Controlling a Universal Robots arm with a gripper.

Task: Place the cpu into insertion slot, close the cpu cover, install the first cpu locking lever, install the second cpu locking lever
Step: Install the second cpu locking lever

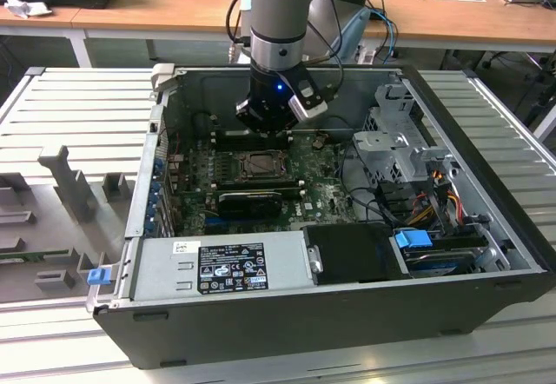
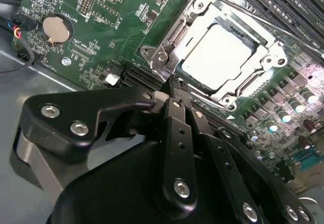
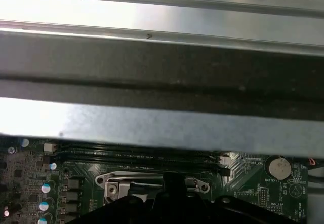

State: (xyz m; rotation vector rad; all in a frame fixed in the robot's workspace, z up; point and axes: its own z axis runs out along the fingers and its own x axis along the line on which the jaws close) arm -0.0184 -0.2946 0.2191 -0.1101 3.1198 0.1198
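Gripper (image 2: 174, 89) pinched together, empty, tips beside cpu cover (image 2: 172, 36) lying over cpu (image 2: 217, 54), upper right of frame.

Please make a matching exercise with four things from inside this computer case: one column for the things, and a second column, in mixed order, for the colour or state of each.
Things:
1. cpu
2. cpu cover
3. gripper
4. coin battery

Colour or state:
A. round and silvery, on the green board
B. black, at the socket's edge
C. pale grey square, seated in the socket
D. metal frame lying flat around the chip

Pairs: 1-C, 2-D, 3-B, 4-A
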